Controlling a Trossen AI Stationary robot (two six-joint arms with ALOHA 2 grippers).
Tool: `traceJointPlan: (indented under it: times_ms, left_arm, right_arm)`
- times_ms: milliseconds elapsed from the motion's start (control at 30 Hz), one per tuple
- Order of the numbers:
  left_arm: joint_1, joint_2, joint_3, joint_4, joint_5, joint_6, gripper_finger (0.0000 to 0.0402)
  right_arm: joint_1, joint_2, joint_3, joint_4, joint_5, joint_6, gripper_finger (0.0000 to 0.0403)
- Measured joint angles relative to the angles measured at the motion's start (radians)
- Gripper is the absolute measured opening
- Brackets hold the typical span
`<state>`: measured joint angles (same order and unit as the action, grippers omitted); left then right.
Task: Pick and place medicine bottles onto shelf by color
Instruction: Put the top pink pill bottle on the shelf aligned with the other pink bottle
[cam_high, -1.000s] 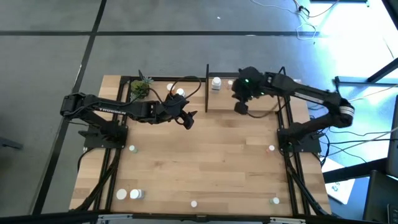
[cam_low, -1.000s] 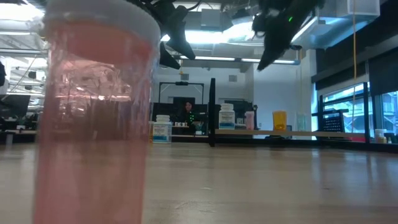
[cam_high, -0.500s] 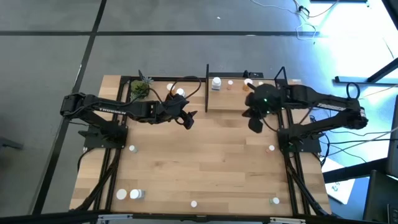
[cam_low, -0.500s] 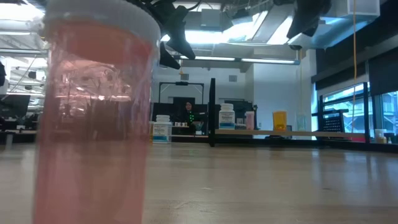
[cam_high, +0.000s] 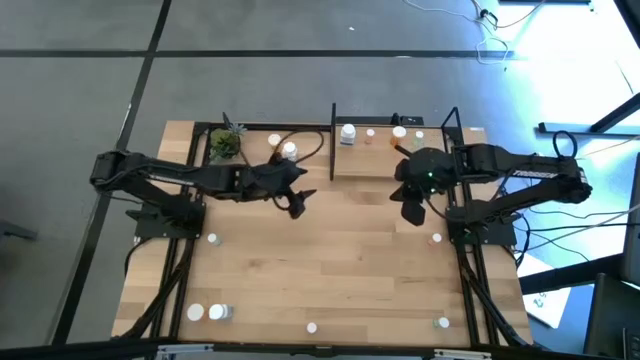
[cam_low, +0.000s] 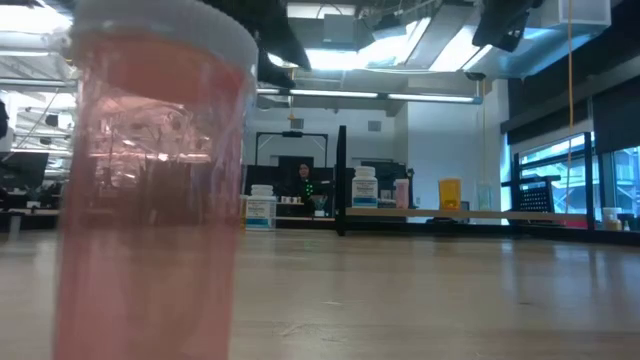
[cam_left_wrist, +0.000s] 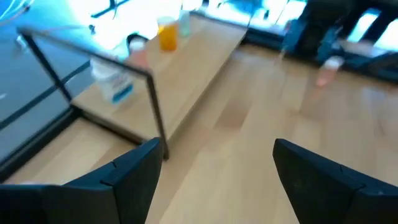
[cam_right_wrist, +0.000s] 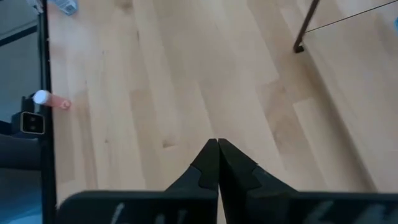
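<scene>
A pinkish bottle (cam_low: 150, 180) is filling the low view's left side, its base running off the edge and blocking the counter (cam_low: 450, 290) behind. Labels on the shelf (cam_left_wrist: 199, 68) bottles are blurring beyond reading.

— Can we read anything on the white medicine bottles with blue labels (cam_low: 364, 187) standing on the light wooden shelf (cam_low: 470, 214)?

— No, we see blue bands there, but no letters we can make out.

— And on the big pink translucent bottle (cam_low: 155, 190) nearest us?

— Nothing legible on it either.
</scene>
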<state>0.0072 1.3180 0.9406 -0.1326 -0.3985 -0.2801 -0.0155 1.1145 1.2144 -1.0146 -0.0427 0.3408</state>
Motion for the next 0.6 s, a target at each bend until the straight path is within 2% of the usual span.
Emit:
traceJointPlan:
  times_ms: [167, 333, 467, 600]
  left_arm:
    - [-0.034, -0.129, -0.001, -0.161, -0.011, -0.061, 0.0298]
    - [-0.100, -0.252, -0.002, -0.415, -0.009, -0.149, 0.0298]
    - [-0.167, -0.329, -0.001, -0.615, -0.004, -0.331, 0.0298]
    - [-0.239, -0.354, -0.002, -0.731, 0.018, -0.501, 0.0298]
  right_arm:
    - [0.022, 0.000, 0.000, 0.003, -0.001, 0.025, 0.0002]
    - [0.039, 0.000, 0.000, 0.021, -0.002, 0.029, 0.0004]
    - [0.047, 0.000, 0.000, 0.022, -0.003, 0.026, 0.0004]
    - [0.046, 0.000, 0.000, 0.023, -0.003, 0.025, 0.0005]
